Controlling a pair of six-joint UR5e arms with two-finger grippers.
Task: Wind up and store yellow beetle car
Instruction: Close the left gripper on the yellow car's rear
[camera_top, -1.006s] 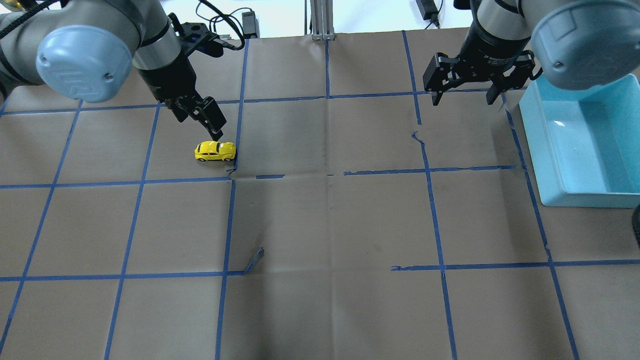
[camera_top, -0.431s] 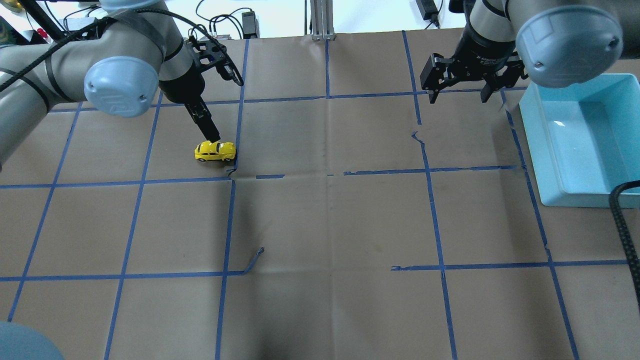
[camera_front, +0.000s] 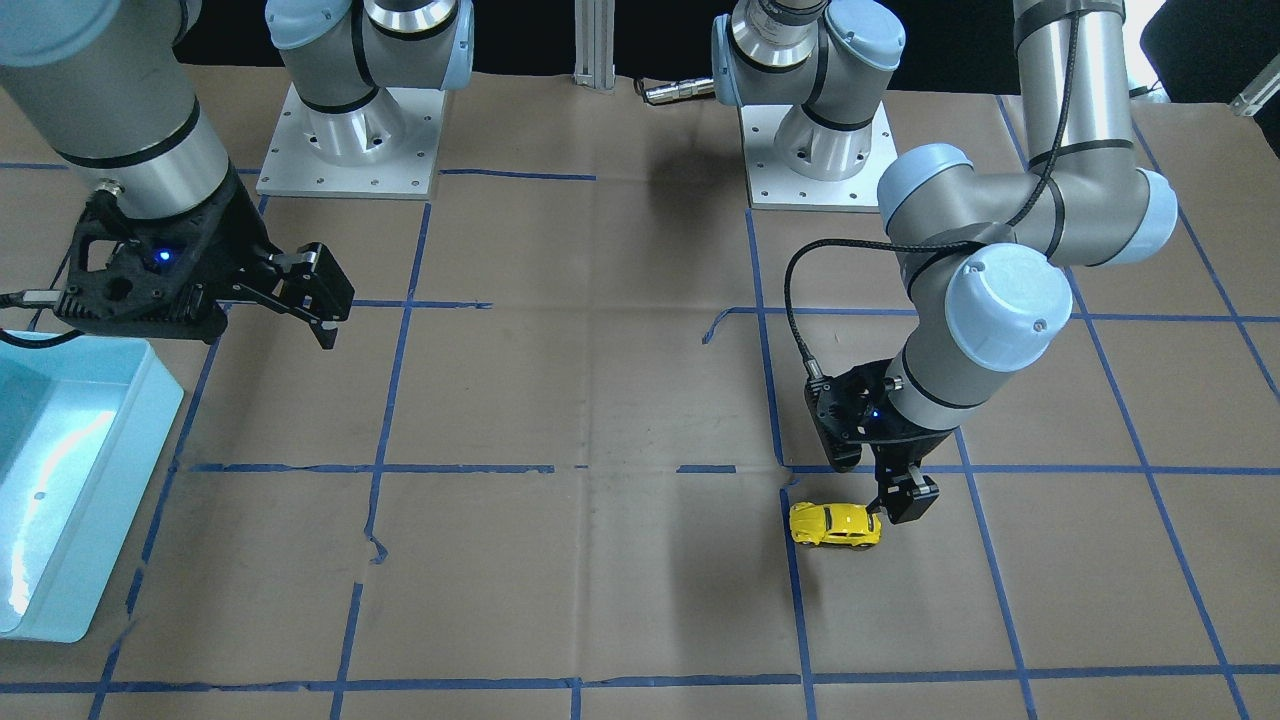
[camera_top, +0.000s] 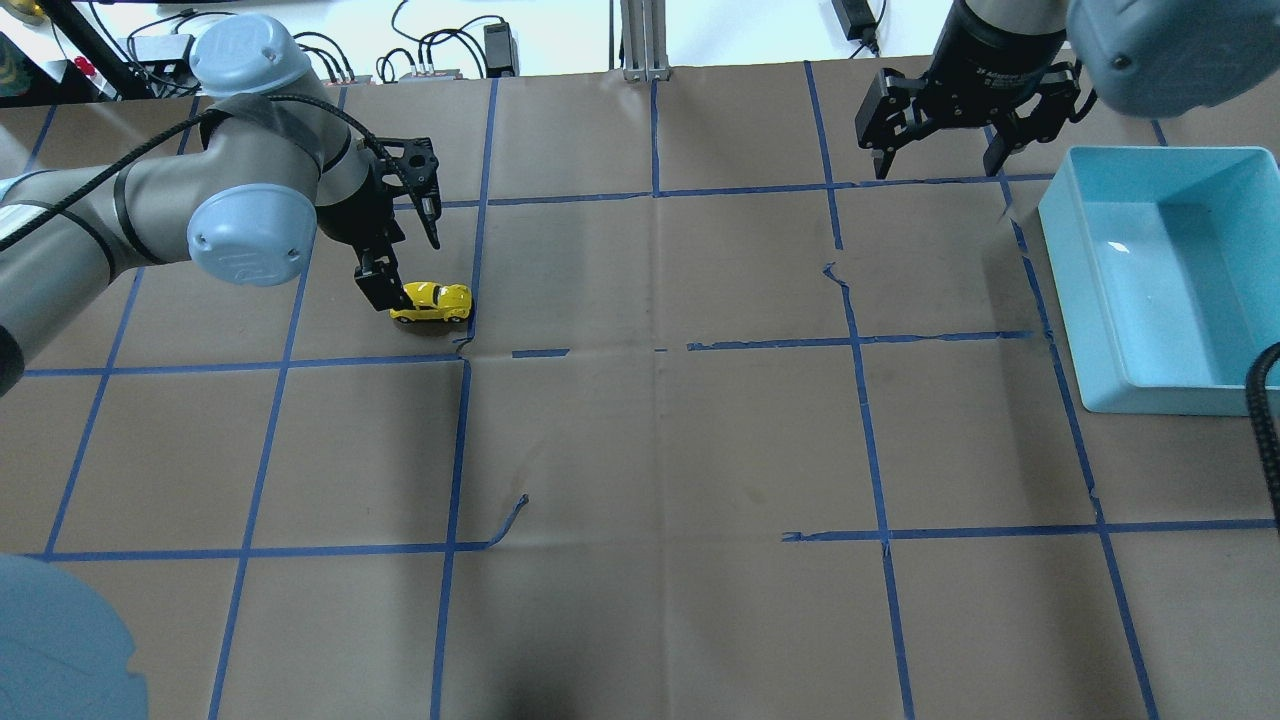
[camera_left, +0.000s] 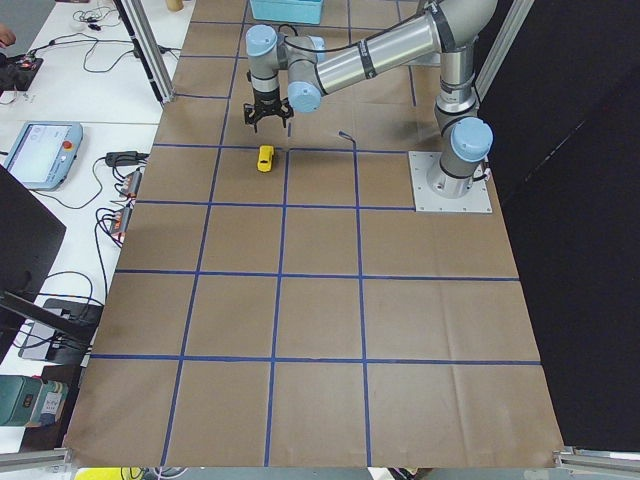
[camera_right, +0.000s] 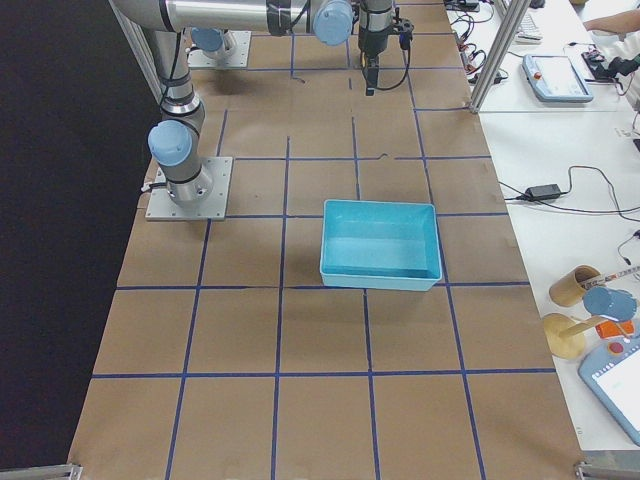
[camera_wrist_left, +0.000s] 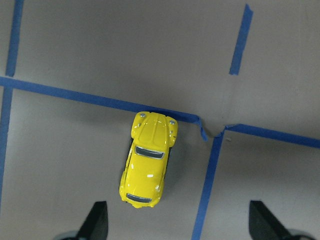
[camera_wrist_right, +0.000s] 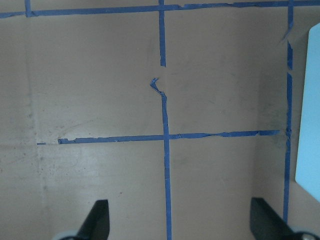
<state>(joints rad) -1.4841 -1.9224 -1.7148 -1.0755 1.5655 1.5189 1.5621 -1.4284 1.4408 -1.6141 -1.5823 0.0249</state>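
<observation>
The yellow beetle car (camera_top: 431, 301) sits on its wheels in the robot's left half of the bench, a bit nearer the operators' edge. The left gripper (camera_wrist_left: 180, 225) hangs close over its tail end, spread wide and empty, and the right gripper (camera_top: 937, 165) is wide open too, over by the blue bin (camera_top: 1062, 290) at the right end. Imo the grab is next: the wrist cam has the car off-centre toward one finger, so I'd centre up, drop low and pinch the door sides, not the slick round roof.
</observation>
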